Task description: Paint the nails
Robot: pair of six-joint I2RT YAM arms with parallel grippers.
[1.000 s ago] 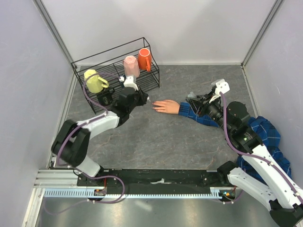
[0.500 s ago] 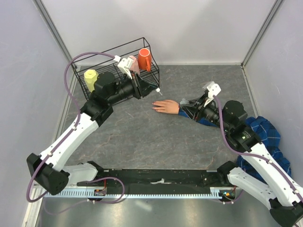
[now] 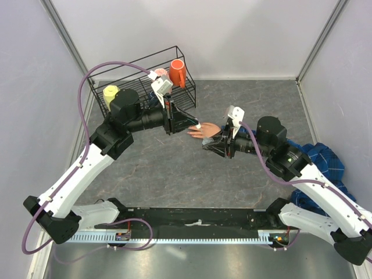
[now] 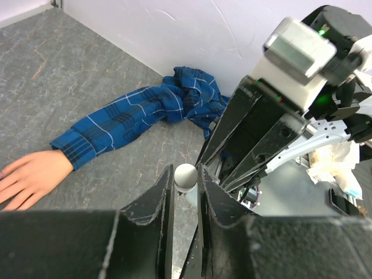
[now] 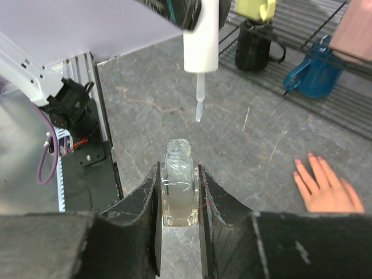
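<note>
The fake hand [image 3: 204,131] lies palm down on the grey table, and its plaid sleeve [image 4: 131,118] trails off to the right. Its nails [image 5: 308,157] show pink at the fingertips. My right gripper [image 5: 178,170] is shut on a small clear bottle [image 5: 178,189] held upright, its neck uncapped. My left gripper [image 4: 186,176] is shut on the white brush cap [image 4: 186,177]. In the right wrist view the brush cap [image 5: 201,40] hangs tip down just above the bottle's mouth. In the top view both grippers, left [image 3: 195,123] and right [image 3: 209,145], meet beside the fake hand.
A black wire rack [image 3: 187,96] stands at the back left with a yellow cup [image 3: 110,93], a pink cup and an orange cup [image 3: 178,71]; a black mug [image 5: 254,51] and a blue one [image 5: 314,77] sit in it too. Grey walls close in both sides.
My left arm lifted away from the table, swung by the rack, then brought the brush over the bottle. My right arm carried the bottle leftward from the sleeve to beside the fake hand.
</note>
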